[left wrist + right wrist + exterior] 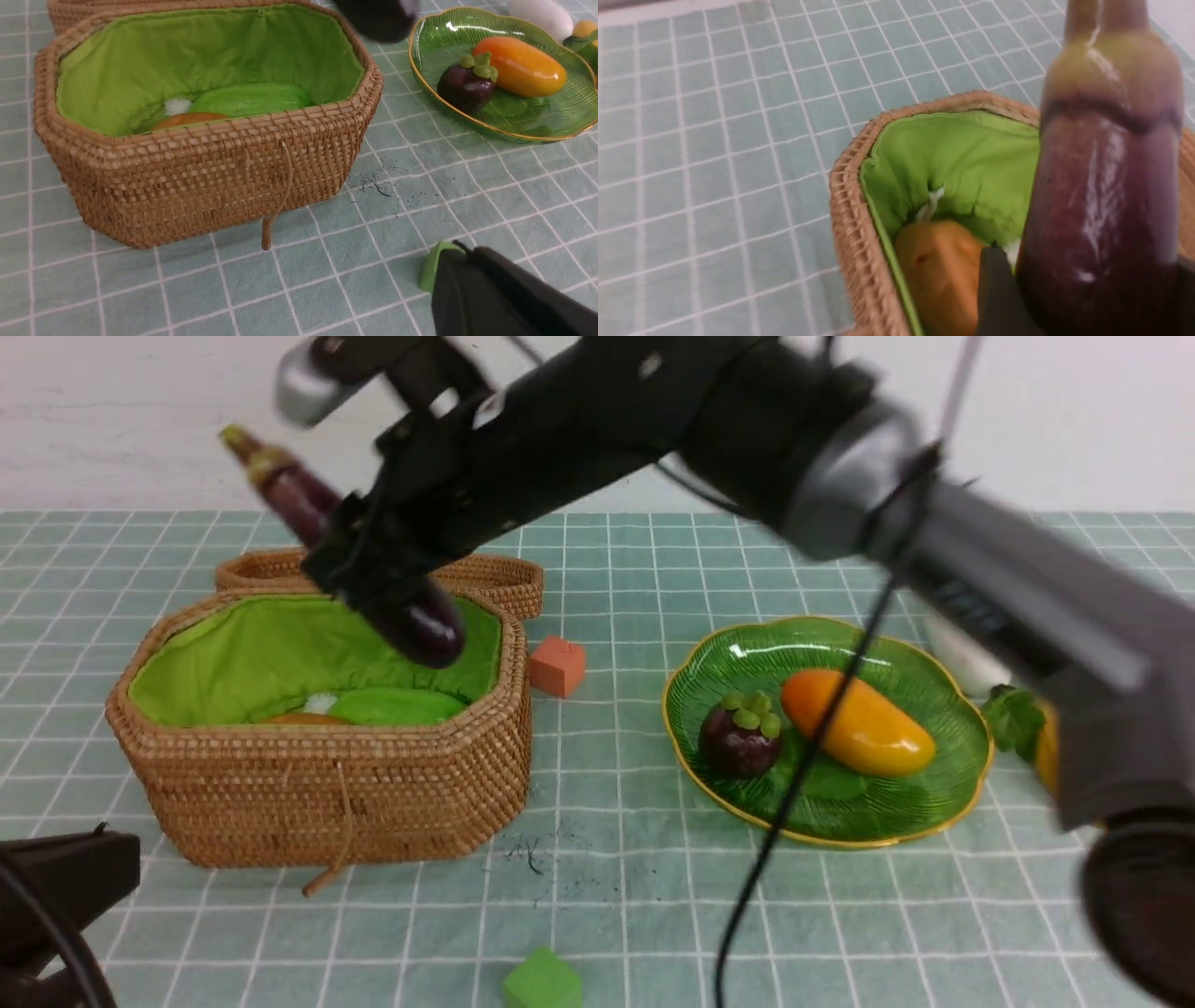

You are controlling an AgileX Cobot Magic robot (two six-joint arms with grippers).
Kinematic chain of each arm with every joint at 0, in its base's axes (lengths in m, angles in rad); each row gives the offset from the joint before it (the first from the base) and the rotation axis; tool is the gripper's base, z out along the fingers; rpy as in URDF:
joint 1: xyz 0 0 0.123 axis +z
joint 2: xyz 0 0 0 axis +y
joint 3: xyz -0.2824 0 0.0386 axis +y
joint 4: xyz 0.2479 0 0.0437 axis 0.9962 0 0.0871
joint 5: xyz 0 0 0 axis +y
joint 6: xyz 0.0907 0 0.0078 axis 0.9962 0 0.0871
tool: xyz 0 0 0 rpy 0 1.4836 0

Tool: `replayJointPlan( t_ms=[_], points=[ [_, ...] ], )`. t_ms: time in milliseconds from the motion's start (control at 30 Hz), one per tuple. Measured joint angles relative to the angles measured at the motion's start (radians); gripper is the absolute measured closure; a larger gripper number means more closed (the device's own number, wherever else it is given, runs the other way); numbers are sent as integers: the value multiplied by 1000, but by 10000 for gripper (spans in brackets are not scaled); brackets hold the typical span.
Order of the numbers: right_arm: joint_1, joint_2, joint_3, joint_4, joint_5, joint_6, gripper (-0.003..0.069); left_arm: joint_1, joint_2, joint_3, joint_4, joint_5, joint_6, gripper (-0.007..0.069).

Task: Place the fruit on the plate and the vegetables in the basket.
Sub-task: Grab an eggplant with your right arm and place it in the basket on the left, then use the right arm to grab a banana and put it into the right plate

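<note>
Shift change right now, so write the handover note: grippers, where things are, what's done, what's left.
Right gripper: shut on the eggplant, above the basket.
Left gripper: low at near left; shut, empty.
Done: potato and gourd in the basket; mangosteen and mango on the plate.
Left: release the eggplant into the basket; radish and banana lie on the table by the plate's right side, radish for basket, banana for plate.

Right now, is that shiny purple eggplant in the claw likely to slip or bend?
The eggplant has glossy skin, so it may be slippery. It looks stiff: both ends jut from the right gripper without sagging. Long and rounded, it would probably roll if laid down.
</note>
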Motion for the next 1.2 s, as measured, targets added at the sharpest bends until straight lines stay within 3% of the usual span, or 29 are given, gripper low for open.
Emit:
replayJointPlan(
  t_ms=[133, 233, 267, 367, 433, 533, 633, 667, 767, 900, 1033, 1133, 1200],
  points=[
    [18, 64, -18, -16, -44, -22, 275, 0, 0, 0, -14, 6, 10, 638],
    [21, 73, -18, -34, -48, -15, 148, 0, 0, 0, -37, 4, 45, 638],
    [21, 67, -20, -52, -44, 5, 59, 0, 0, 0, -50, -2, 66, 638],
    [20, 29, -20, -111, 7, 64, -10, 0, 0, 0, -75, -21, 113, 638],
    [20, 6, -20, -140, 37, 91, -13, 0, 0, 0, -84, -30, 132, 638],
    [15, -94, -21, -252, 186, 195, 29, 0, 0, 0, -130, -57, 209, 638],
    [-8, -218, -32, -410, 397, 306, 159, 0, 0, 0, -221, -71, 335, 638],
    [-15, -238, -33, -428, 424, 318, 190, 0, 0, 0, -237, -72, 354, 638],
    [-80, -337, -1, -555, 473, 408, 372, 0, 0, 0, -414, -76, 526, 638],
    [-181, -419, 117, -622, 476, 506, 463, 0, 0, 0, -563, -81, 648, 637],
    [-487, -533, 442, -645, 471, 591, 456, 0, 0, 0, -723, -88, 784, 637],
    [-702, -540, 664, -603, 426, 610, 372, 0, 0, 0, -770, -95, 837, 637],
    [-777, -526, 756, -545, 333, 614, 314, 0, 0, 0, -777, -96, 850, 637]
  ],
)
